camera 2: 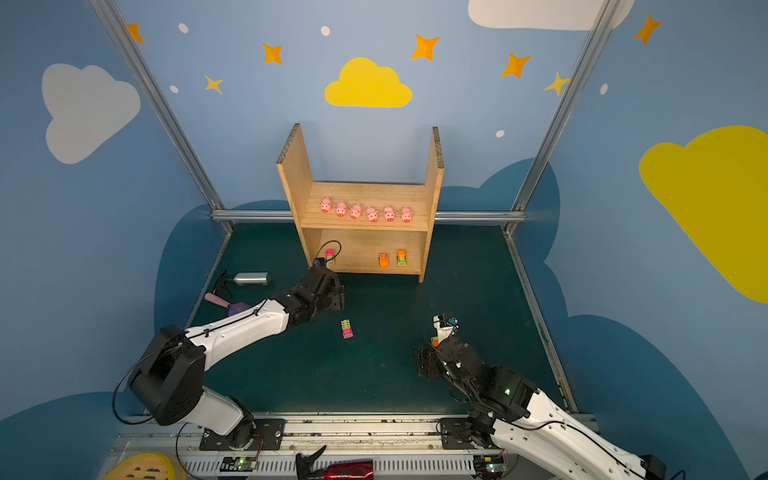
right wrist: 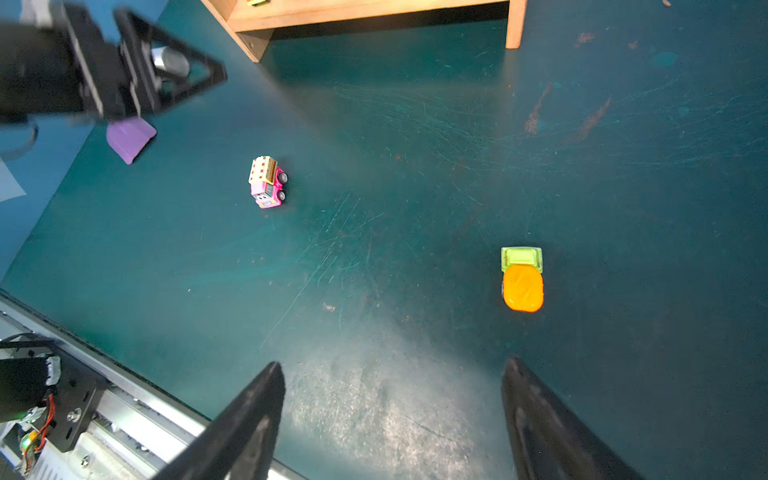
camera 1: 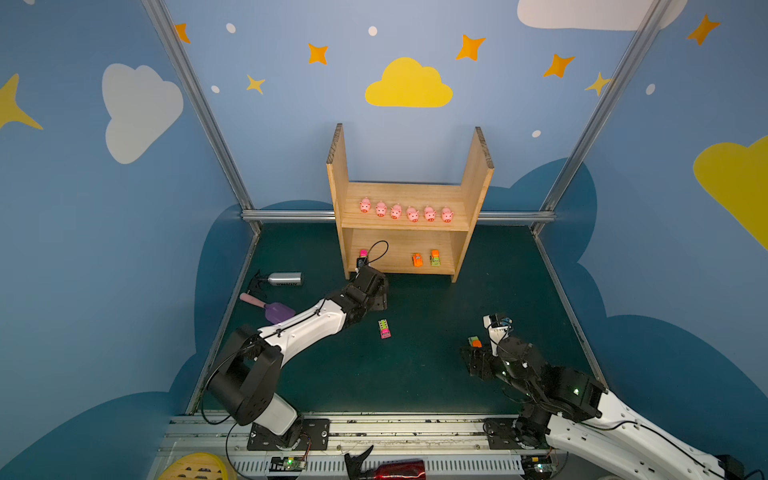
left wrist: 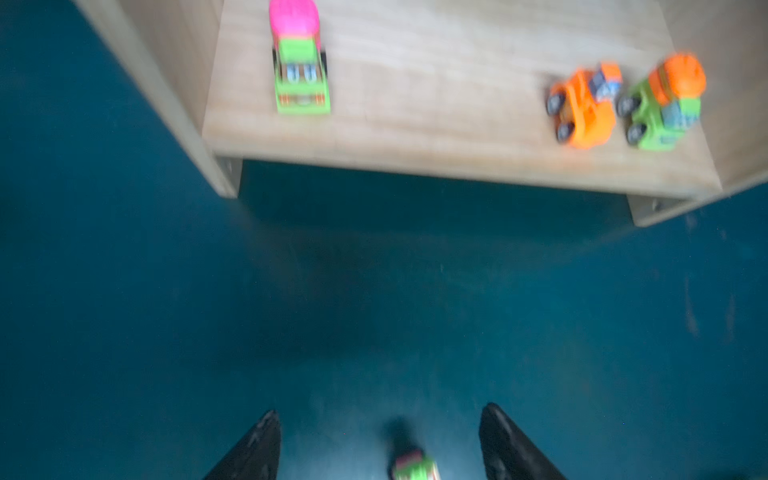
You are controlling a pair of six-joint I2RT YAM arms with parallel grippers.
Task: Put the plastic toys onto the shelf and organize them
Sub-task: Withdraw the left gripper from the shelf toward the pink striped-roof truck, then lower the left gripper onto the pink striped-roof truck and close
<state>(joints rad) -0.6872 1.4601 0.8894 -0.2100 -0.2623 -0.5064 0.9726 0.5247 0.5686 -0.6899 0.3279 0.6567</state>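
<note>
1 wood shelf point(camera 1: 338, 178) on scratched teal tabletop point(camera 1: 415, 374), cloud-painted walls point(camera 1: 291, 124)

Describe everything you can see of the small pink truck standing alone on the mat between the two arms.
The pink truck is a tiny toy of glossy plastic. It has a hot pink cab with a cartoon face, a pale yellow-green boxy back with rows of small orange marks, and black wheels with grey hubs. It appears to stand on its wheels on the dark mat, out in the open in front of the shelf, with its cab pointing away from it. Nothing touches it.
</note>
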